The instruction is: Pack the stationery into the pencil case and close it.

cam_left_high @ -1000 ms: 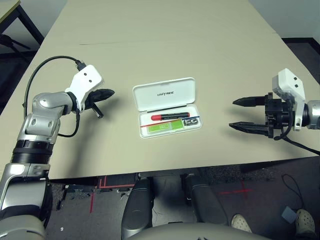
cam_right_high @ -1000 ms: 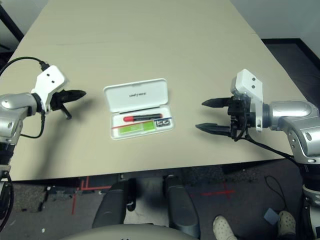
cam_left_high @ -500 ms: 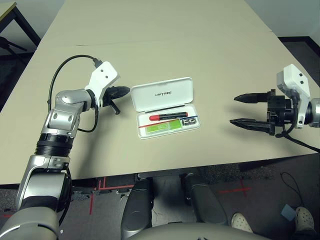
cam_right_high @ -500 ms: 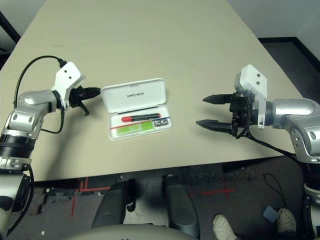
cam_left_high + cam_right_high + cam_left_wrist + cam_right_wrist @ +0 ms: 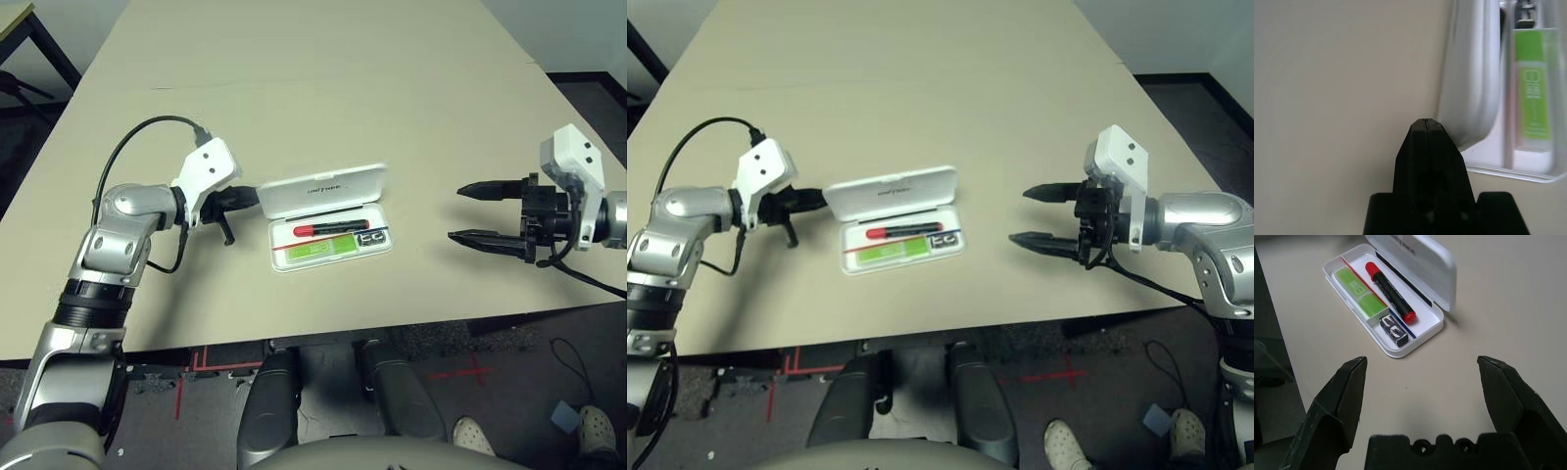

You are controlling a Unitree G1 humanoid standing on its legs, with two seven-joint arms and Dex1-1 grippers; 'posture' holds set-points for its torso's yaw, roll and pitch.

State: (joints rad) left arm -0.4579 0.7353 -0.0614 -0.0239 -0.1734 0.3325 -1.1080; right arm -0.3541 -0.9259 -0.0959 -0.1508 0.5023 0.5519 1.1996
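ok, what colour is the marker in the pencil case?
The marker has a black body with red at both ends, lying in the open pencil case; the right wrist view shows it best.

- A large beige table [image 5: 323, 59] filled most of the scene, its top plain and matte, with a faint seam line running across it toward the far end.
- Below the table's near edge lay a dark grey floor [image 5: 509, 377], marked with red tape lines [image 5: 460, 374] under the table's near right part and more red tape [image 5: 196, 357] under its near left part.
- A pair of light-coloured shoes [image 5: 475, 434] stood on the floor beyond the table's near right corner, a person's feet by the look of them.
- Off the table's far left corner stood a dark-legged piece of furniture [image 5: 24, 44], only partly seen.
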